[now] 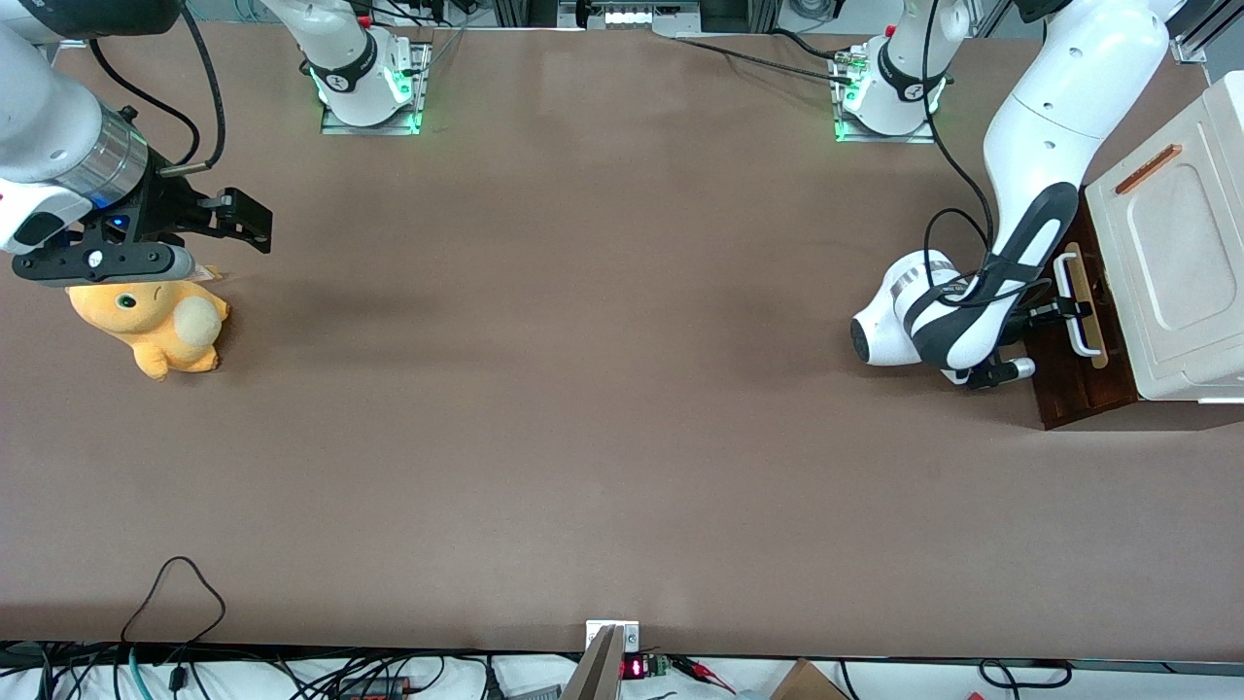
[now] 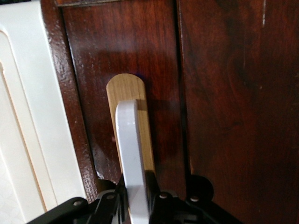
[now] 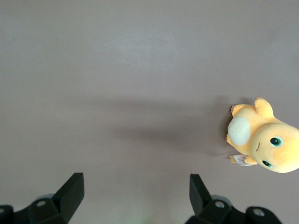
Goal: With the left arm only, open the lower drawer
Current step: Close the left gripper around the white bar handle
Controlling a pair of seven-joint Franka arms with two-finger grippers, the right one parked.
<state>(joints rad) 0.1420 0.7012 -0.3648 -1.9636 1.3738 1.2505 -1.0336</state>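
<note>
The lower drawer [image 1: 1081, 391] shows its dark brown wooden front [image 2: 154, 60] at the working arm's end of the table, under a white cabinet top. A white bar handle [image 1: 1073, 303] [image 2: 131, 140] runs along a tan strip [image 1: 1095, 321] [image 2: 125, 86] on that front. The left arm [image 1: 1030, 146] reaches down in front of the drawer. Its black gripper [image 1: 1061, 311] [image 2: 136, 189] is at the handle, with one finger pressed against each side of the white bar. The drawer's inside is hidden.
The white cabinet top [image 1: 1181, 243] [image 2: 23, 116] has a recessed panel and a small orange strip [image 1: 1148, 168]. A yellow plush toy [image 1: 155, 326] [image 3: 261, 140] lies toward the parked arm's end of the table. Cables hang along the table edge nearest the front camera.
</note>
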